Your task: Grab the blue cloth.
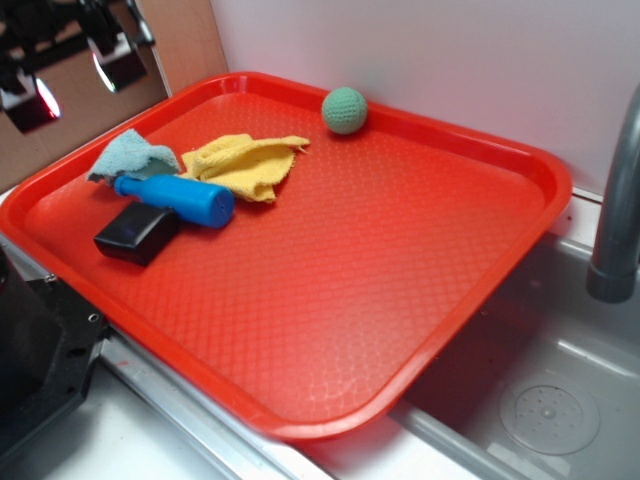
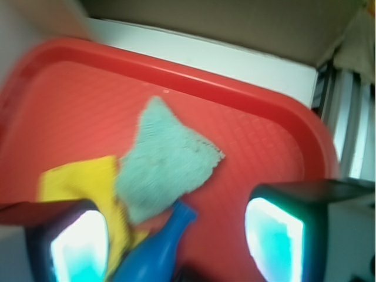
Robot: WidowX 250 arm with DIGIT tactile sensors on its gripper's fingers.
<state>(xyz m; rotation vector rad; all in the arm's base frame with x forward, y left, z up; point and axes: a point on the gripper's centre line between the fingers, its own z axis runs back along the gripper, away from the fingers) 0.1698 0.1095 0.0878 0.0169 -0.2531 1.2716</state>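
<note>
The blue cloth (image 1: pixel 130 155) is a small pale blue-teal fuzzy rag lying at the far left of the red tray (image 1: pixel 330 300), next to the yellow cloth (image 1: pixel 245 163). A bright blue plastic bowling pin (image 1: pixel 180 197) lies across its near edge. In the wrist view the blue cloth (image 2: pixel 167 161) lies below and ahead of the gripper, partly over the yellow cloth (image 2: pixel 82 182), with the pin's neck (image 2: pixel 161 247) touching it. My gripper (image 1: pixel 70 72) hangs open and empty high above the tray's far left corner; in the wrist view (image 2: pixel 176 247) its fingers stand wide apart.
A black block (image 1: pixel 138 233) lies beside the pin. A green knitted ball (image 1: pixel 344 110) sits at the tray's back edge. The tray rests over a metal sink (image 1: pixel 550 400) with a faucet (image 1: pixel 620 200) at the right. A white wall runs behind.
</note>
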